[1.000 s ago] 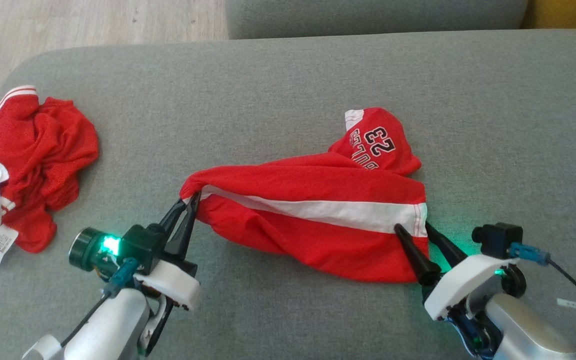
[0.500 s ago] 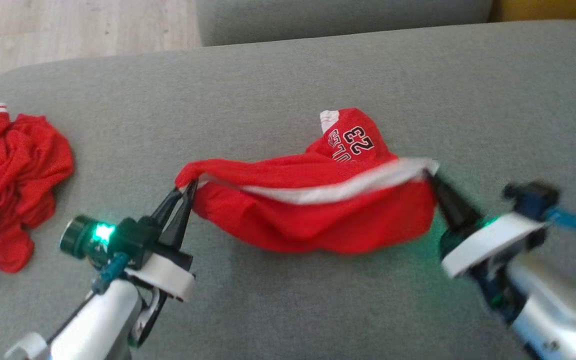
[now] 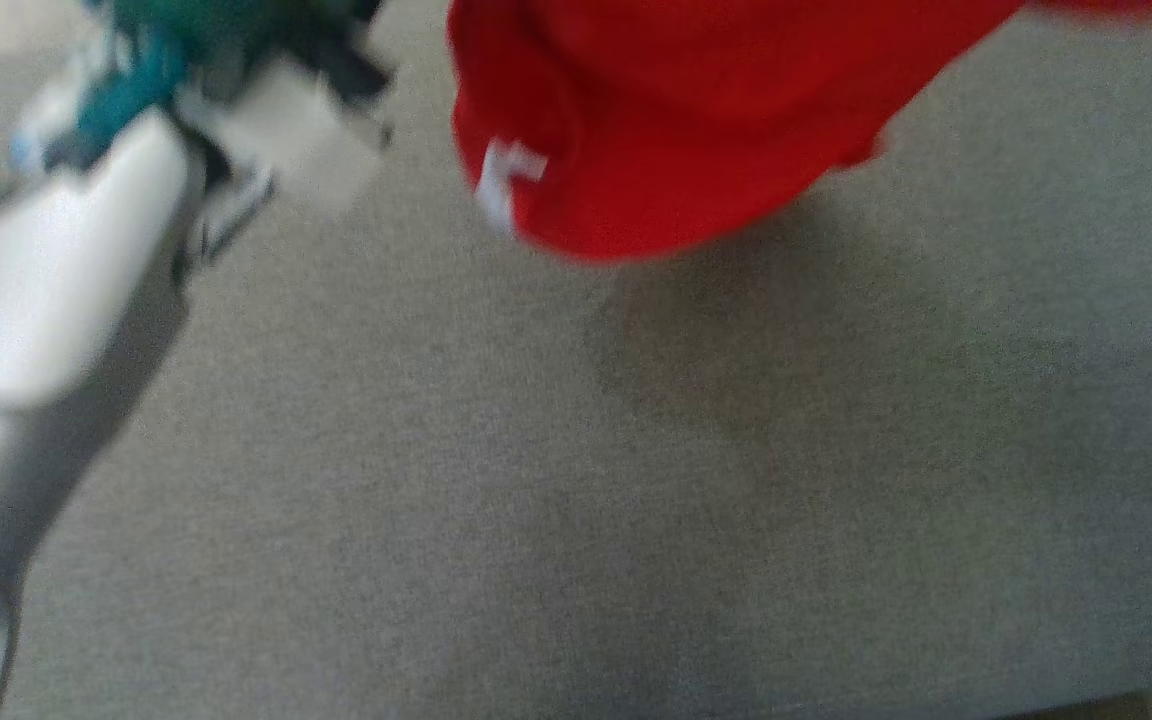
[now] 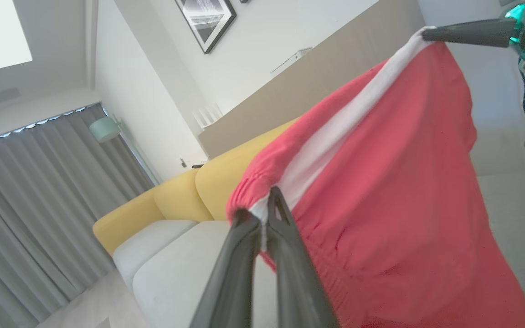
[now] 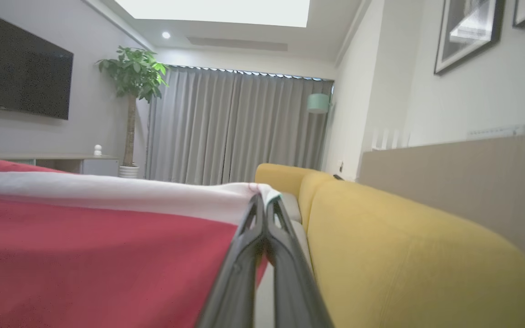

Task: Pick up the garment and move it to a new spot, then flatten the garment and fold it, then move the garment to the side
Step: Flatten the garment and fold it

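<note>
The garment (image 3: 696, 130), red and loose, hangs in the air over the grey cushion (image 3: 636, 500). It sits at twelve to one o'clock in the head view. Its lowest fold is clear of the cushion, and its shadow (image 3: 736, 340) lies on the fabric at six o'clock from it. A small white tag (image 3: 501, 180) shows on its lower left edge.

The cloth is stretched by its white band (image 4: 335, 132) between the two arms. The left gripper (image 4: 262, 214) is pinched tight on the gathered end of the band, at six o'clock in the left wrist view. The right gripper (image 5: 265, 200) is clamped on the other end, its fingers pressed together over the white hem. In the left wrist view it shows at two o'clock. The left forearm (image 3: 56, 270) is a pale blur at nine to ten o'clock in the head view.

Judging by this, the pick-up is done and the carry to a new spot is the step in hand. Setting the garment down, smoothing it flat, folding it and moving it aside are all left to do.

As for containers, nothing here serves as one. The garment is inside nothing and is held only by the two grips. The cushion is the surface likely to receive it, and a yellow sofa (image 5: 404, 255) stands beyond.
</note>
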